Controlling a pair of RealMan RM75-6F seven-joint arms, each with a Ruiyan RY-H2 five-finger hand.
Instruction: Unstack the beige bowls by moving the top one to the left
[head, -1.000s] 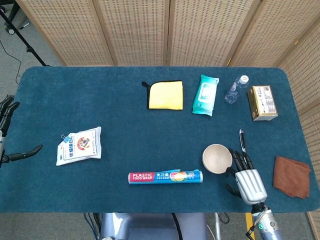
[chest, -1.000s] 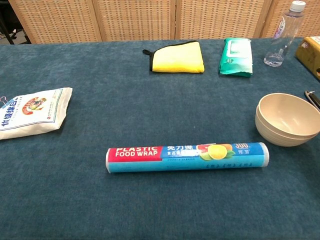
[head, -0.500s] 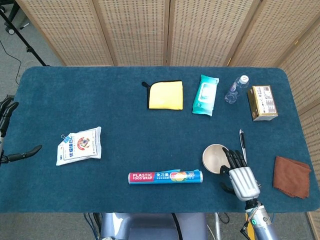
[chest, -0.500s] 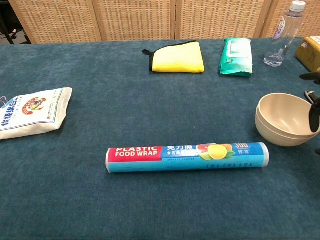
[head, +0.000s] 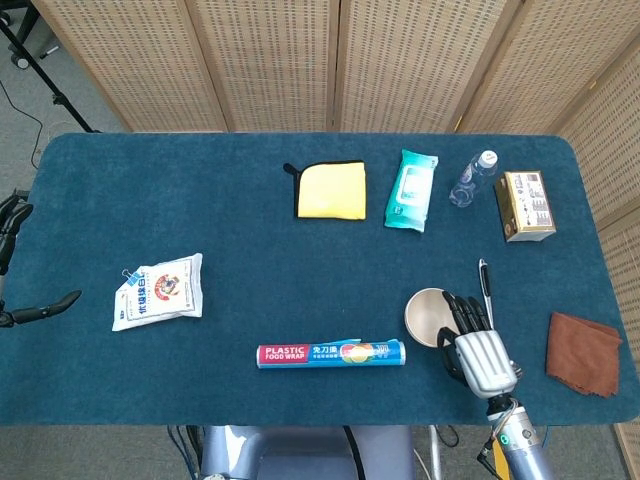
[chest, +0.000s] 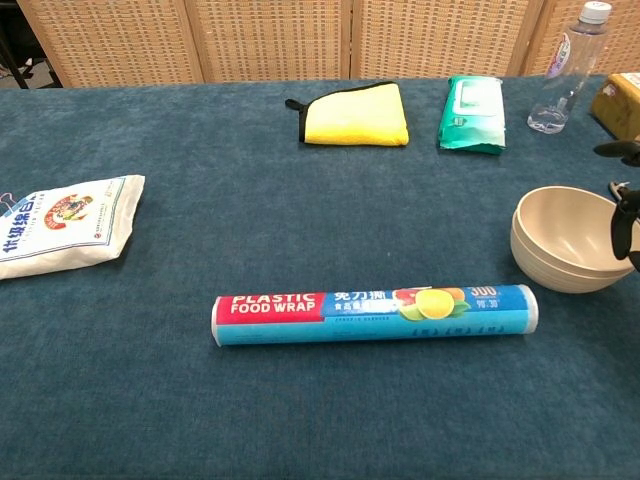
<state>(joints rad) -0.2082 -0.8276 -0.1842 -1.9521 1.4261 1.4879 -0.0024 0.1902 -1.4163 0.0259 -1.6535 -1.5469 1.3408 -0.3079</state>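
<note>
Room: tan woven screens (head: 340, 60) stand behind the table, and grey floor shows at the left.
Table: a big table with a dark blue cloth (head: 250, 215) fills both views.
Wrap: a long roll of food wrap (head: 331, 354) lies near the front edge, just left of the bowls.
Bag: a white bag (head: 158, 290) with a clip lies far to the left.
Yellow cloth: a folded yellow cloth (head: 331, 189) lies toward the back.
Wipes: a green pack of wipes (head: 411, 190) lies just right of the yellow cloth.
Brown cloth: a brown cloth (head: 584, 352) lies by the right edge.
Box: a gold box (head: 526, 205) sits at the back right.
Bottle: a clear bottle (head: 472, 178) lies between the wipes and the box.
Pen: a pen (head: 485, 283) lies just right of the bowls.
Bowls: two beige bowls (chest: 566, 238) sit stacked, one inside the other, at the front right. The wrap is right beside them on the left.
Right hand: the right hand (head: 476, 345) is over the right side of the bowls. Its dark fingers (head: 462, 314) are spread and reach over the rim. It holds nothing that I can see.
Left hand: only dark bits of the left hand (head: 28, 300) show at the far left edge, well apart from the bowls. It is open.
</note>
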